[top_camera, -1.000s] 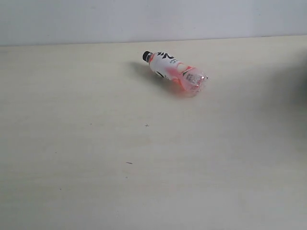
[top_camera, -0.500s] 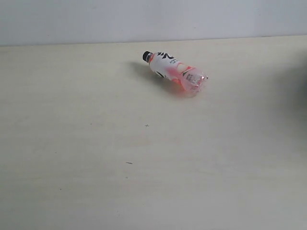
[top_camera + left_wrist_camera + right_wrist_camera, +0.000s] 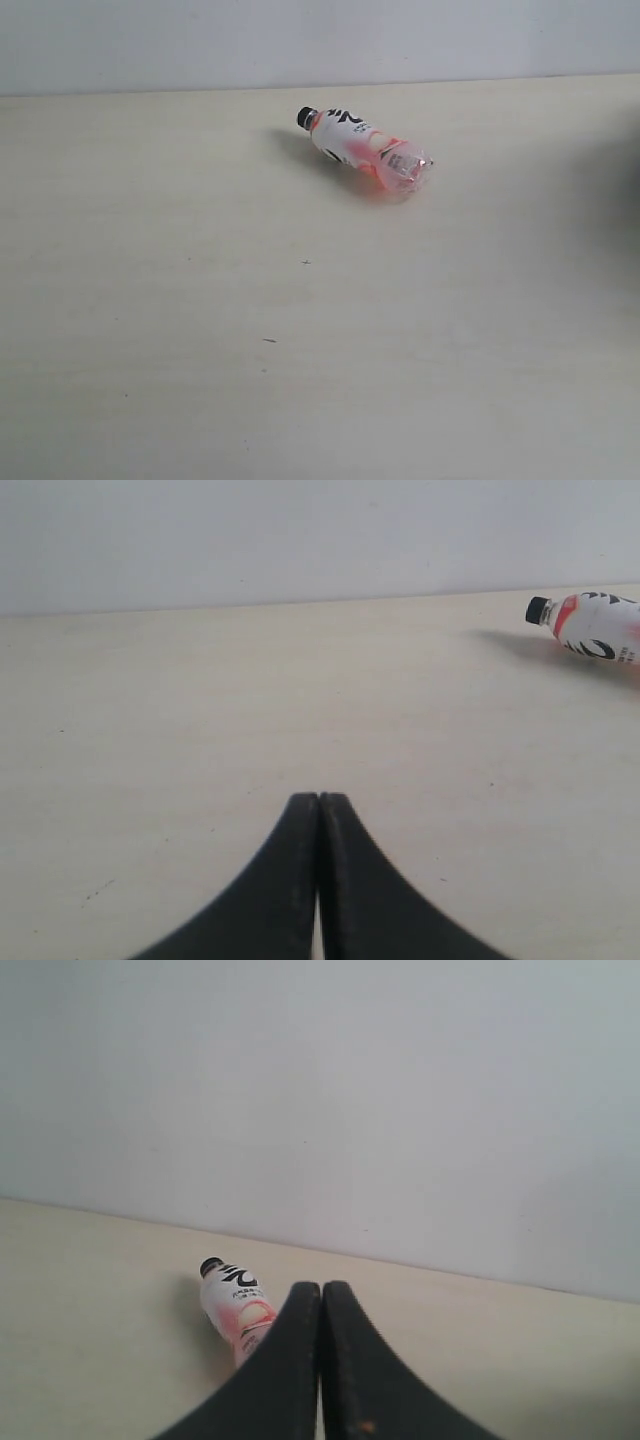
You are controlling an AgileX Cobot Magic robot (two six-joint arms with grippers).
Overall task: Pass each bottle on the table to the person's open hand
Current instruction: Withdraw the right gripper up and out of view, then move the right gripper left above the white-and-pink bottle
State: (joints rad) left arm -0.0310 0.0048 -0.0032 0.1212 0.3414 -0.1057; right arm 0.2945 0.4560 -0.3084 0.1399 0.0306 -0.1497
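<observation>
We see one bottle (image 3: 362,148) on the table (image 3: 200,300) — the pink one with the black cap (image 3: 304,118). It lies on its side in the far part of the tabletop, a little right of the middle. The cap points far and left, toward the pale wall (image 3: 300,40), and the clear pink-tinted base points near and right. Its white label carries bold black marks, and a faint pink glow falls on the table just beside the base.

Our left gripper (image 3: 319,805) has its two black fingers pressed flat against each other with nothing between them. It is over bare table (image 3: 200,700), well apart from the bottle (image 3: 597,627), which shows only in part at the edge of that view.

Our right gripper (image 3: 321,1290) is likewise closed tight and empty. The bottle (image 3: 235,1305) lies beyond and below its fingertips, cap away toward the wall, and one finger hides the base end — finger and bottle do not touch.

A few tiny dark specks (image 3: 306,262) dot the middle of the table, and a soft dark shadow (image 3: 622,190) lies along its right edge.
</observation>
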